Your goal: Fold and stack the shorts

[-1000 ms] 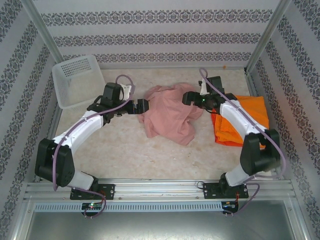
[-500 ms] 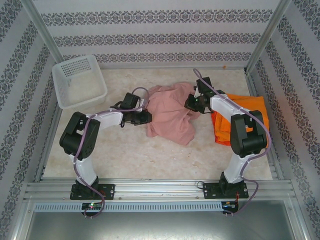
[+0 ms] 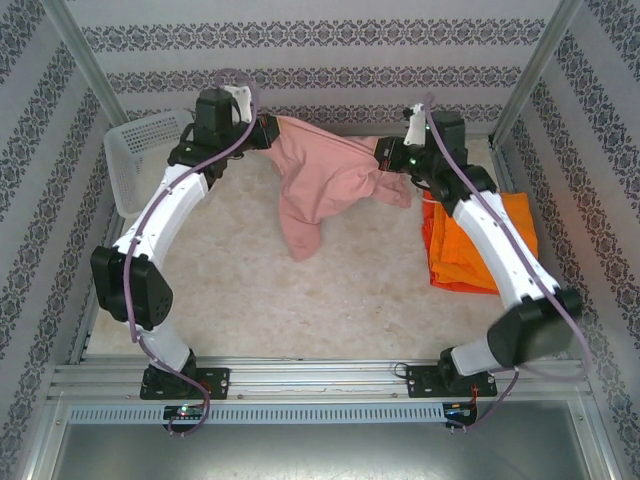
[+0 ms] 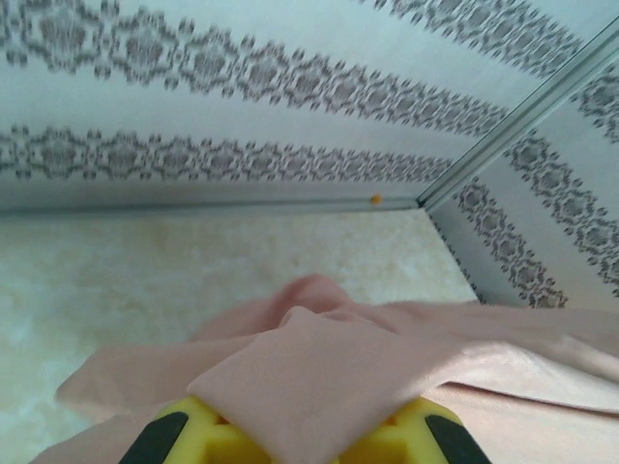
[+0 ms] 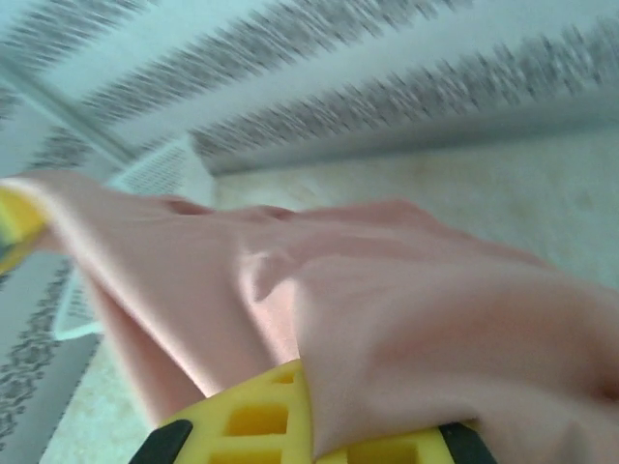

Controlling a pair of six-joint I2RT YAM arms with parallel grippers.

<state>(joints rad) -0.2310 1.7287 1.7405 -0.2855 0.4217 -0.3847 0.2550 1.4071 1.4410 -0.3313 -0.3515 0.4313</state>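
The dusty pink shorts (image 3: 325, 180) hang stretched in the air between my two grippers, one leg drooping toward the table. My left gripper (image 3: 268, 130) is shut on the cloth's left corner, high near the back wall. My right gripper (image 3: 385, 160) is shut on the right corner. In the left wrist view the pink cloth (image 4: 387, 367) drapes over the yellow fingers (image 4: 198, 440). The right wrist view has the pink shorts (image 5: 387, 319) covering the yellow fingers (image 5: 261, 416). Folded bright orange shorts (image 3: 480, 240) lie at the right of the table, with a red-orange layer under them.
A white mesh basket (image 3: 135, 160) stands at the back left, partly behind my left arm. Patterned walls close the table on three sides. The marbled tabletop (image 3: 250, 280) in front of the hanging cloth is bare.
Both grippers closed on the pink shorts lying on the table and lifted them up and back, spreading the cloth between them.
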